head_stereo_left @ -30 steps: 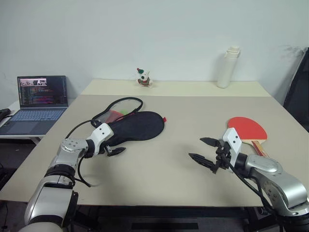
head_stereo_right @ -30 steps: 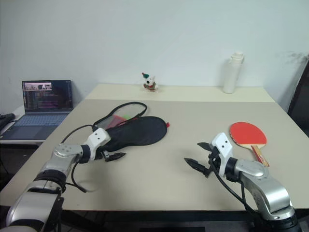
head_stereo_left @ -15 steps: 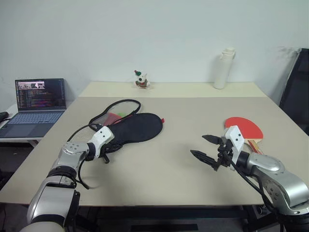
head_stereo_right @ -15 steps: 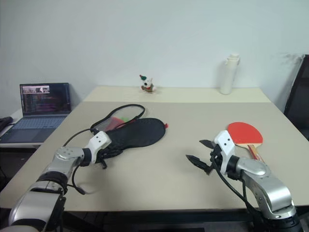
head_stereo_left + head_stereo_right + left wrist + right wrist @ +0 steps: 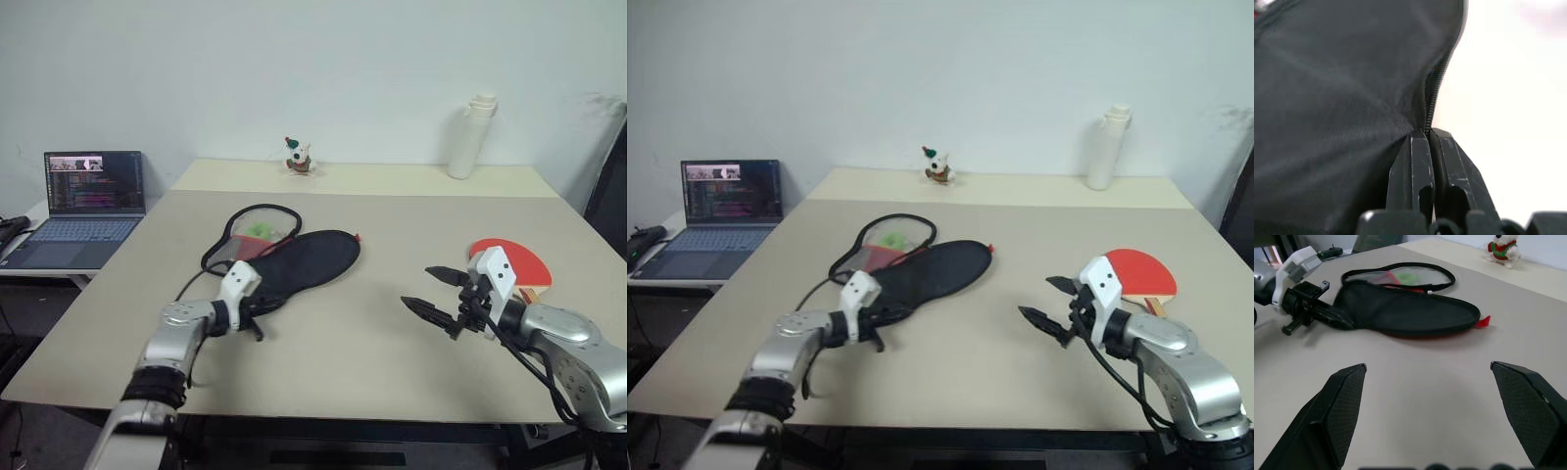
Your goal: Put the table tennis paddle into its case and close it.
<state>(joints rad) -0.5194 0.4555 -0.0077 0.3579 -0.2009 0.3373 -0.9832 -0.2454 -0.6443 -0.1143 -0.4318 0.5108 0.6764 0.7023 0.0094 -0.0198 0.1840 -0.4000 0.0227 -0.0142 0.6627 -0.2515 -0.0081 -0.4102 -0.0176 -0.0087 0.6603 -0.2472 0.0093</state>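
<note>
From the head camera, the case [image 5: 306, 262] lies black side up on the left half of the beige worktop [image 5: 362, 333], its flap folded back so that red lining and a green ball show at the far end. The left gripper [image 5: 251, 318] sits at the narrow near end of the case with its fingers closed on the fabric edge there. The paddle [image 5: 516, 264] lies red face up near the right edge of the worktop, well apart from the case. The right gripper [image 5: 438, 292] hovers just beside the paddle, fingers spread wide and holding nothing. A white bottle [image 5: 469, 136] and a small toy figure [image 5: 298, 157] stand at the far side, and a laptop [image 5: 76, 208] sits on a separate low table to the left.

In the left wrist view, the two black fingers [image 5: 1415, 166] press together on the zip seam of the black case [image 5: 1337, 93].

In the right wrist view, the two fingers [image 5: 1339, 406] stand far apart over bare worktop, with the case [image 5: 1405, 311] and the left gripper [image 5: 1327, 316] ahead.
</note>
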